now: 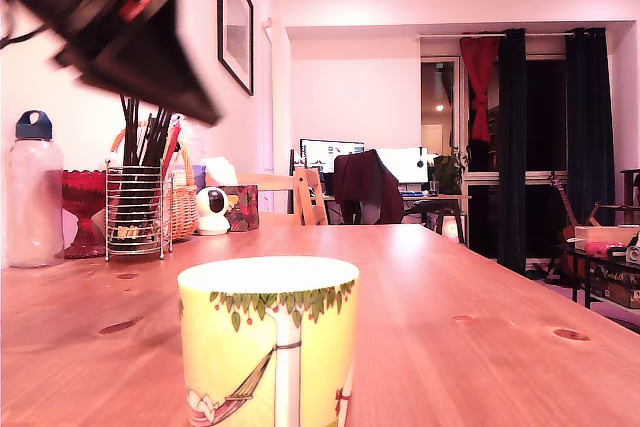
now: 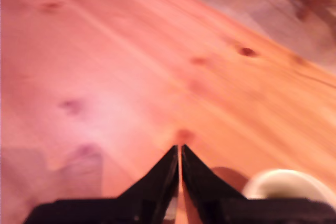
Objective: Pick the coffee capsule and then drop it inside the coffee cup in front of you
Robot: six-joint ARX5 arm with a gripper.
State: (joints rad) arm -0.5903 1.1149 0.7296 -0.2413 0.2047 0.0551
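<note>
A long wooden table (image 1: 480, 287) with dark knots fills the lower half of the exterior view and runs back toward a room with desks, monitors and dark curtains. On it, at the near edge and centre of that view, stands the coffee cup (image 1: 268, 342), a large pale-yellow mug with a band of green leaves at the rim and a hammock drawing lower down; it is upright and its inside cannot be seen from here. The black gripper (image 1: 205, 107) hangs blurred in the upper corner on the exterior view's left, well above the table and above and to the left of the cup, not touching it. Behind it along the wall stand a clear water bottle (image 1: 32, 192) with a dark cap, a wire holder of sticks (image 1: 137, 209) and a small white camera (image 1: 211, 212).

In the wrist view the gripper (image 2: 180, 153) shows its two black fingers pressed together at the tips, closed with only a thin slit between them and nothing visibly held. The cup's pale rim (image 2: 286, 184) curves just beside one finger, lower than the tips. The coffee capsule does not show in either view.
</note>
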